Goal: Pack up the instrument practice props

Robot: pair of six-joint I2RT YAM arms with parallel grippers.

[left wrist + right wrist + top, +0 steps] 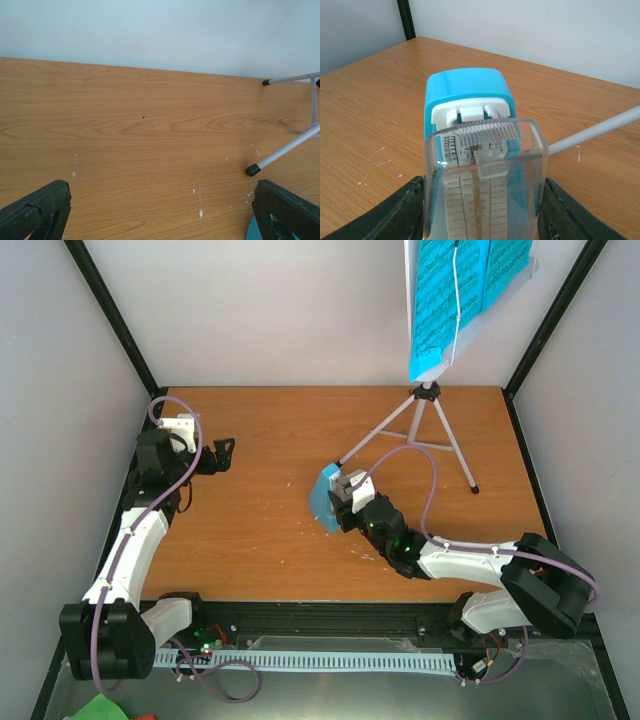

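Fingers (390, 215) of the right gripper (482, 220) press on either side of the metronome (470, 110), closed on its clear front cover, so the white scale face sits directly ahead of the wrist camera and the rounded blue end points away from it. Seen from the top camera, this right gripper (338, 502) reaches toward the middle of the counter (260, 540) with the metronome (324, 498) at its tip, tilted; whether the metronome touches the wood cannot be told. Just beyond it, one grey leg (600, 131) of the music stand (425, 425) runs off to the right, and the near foot of the tripod lands close beside the metronome. The stand is upright at the far right of the counter, its desk at the top edge of the overhead view, covered by bright-blue sheet-music pages (440, 300). Well apart, on the far left, the left gripper (222, 452) hangs over bare wood with its fingers (35, 210) spread wide and nothing between them; two stand legs (285, 150) show at the right of its wrist view.
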